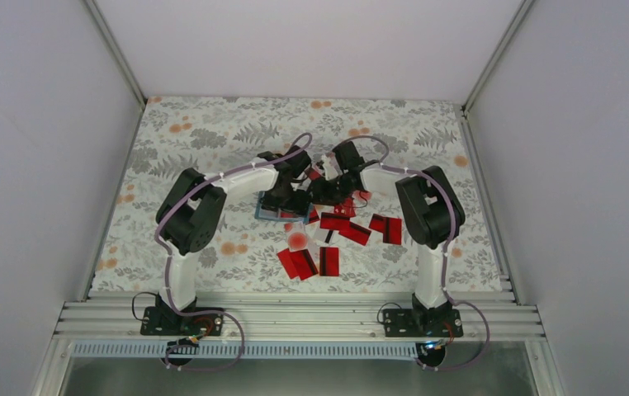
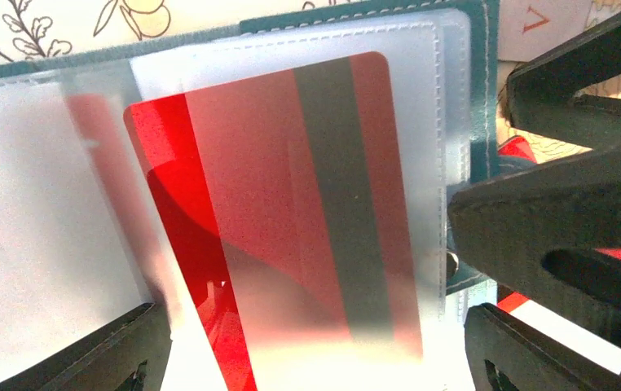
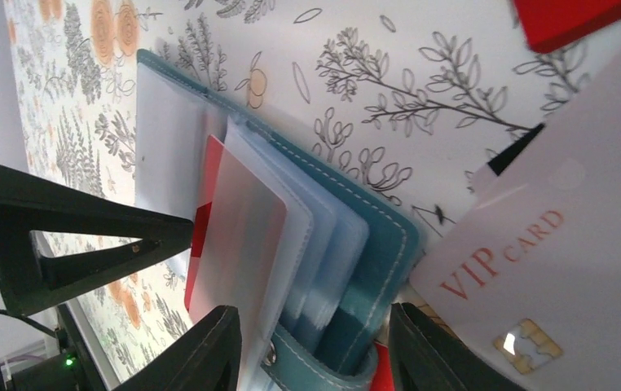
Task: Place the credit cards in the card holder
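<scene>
The teal card holder [image 1: 276, 212] lies open mid-table, its clear sleeves [image 2: 421, 98] fanned out. A red credit card [image 2: 291, 204] with a black stripe sits partly inside one sleeve, its left corner sticking out. My left gripper [image 2: 315, 326] is open, its fingers standing wide on either side of that card and sleeve. My right gripper [image 3: 314, 322] straddles the holder's [image 3: 372, 269] strapped edge, open, with one finger against the sleeves and a sliver of gap at the cover. Several more red cards [image 1: 352, 233] lie scattered to the right and front.
A white VIP card [image 3: 552, 269] lies beside the holder under my right gripper, with a red card [image 3: 568, 20] beyond it. The two grippers are close together over the holder [image 1: 303, 194]. The floral tablecloth [image 1: 212, 132] is walled on three sides.
</scene>
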Tool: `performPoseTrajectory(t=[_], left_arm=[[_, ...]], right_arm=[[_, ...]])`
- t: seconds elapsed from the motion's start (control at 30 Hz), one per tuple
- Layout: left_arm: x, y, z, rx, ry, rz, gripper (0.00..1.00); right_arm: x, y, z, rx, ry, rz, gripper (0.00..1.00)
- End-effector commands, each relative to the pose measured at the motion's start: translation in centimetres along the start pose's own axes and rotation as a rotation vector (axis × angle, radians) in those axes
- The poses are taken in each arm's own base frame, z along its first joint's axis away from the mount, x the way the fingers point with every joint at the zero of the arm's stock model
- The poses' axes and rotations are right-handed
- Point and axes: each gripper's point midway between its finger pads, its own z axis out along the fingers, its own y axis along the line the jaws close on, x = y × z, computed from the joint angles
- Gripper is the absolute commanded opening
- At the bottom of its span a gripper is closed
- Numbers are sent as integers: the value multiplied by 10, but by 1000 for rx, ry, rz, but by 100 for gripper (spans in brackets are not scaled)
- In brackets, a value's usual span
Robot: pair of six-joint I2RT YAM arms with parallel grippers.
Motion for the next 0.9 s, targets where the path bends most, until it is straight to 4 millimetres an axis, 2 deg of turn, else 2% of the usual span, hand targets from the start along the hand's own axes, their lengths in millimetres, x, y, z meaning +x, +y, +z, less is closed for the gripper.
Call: performPoseTrajectory(t=[0.0, 0.17, 0.33, 0.53, 0.63, 0.87], left_arm=[[-22, -38, 6, 128, -88, 53, 92], [-30, -40, 11, 124, -96, 67, 94], [-42, -46, 8, 133, -118, 74, 94], [-49, -47, 13, 120, -115, 72, 91], [-52, -48, 10, 124, -127, 66, 87], [-54, -44, 1, 85, -149, 18, 79]], right_arm=[[5, 9, -6, 34, 25, -13, 47], [-6, 11, -32, 67, -47, -28, 49], [-4, 16, -47, 67, -82, -37, 49], [14, 8, -48, 73, -69, -14, 49], [19, 3, -50, 92, -72, -8, 49], [14, -1, -56, 117, -100, 20, 49]])
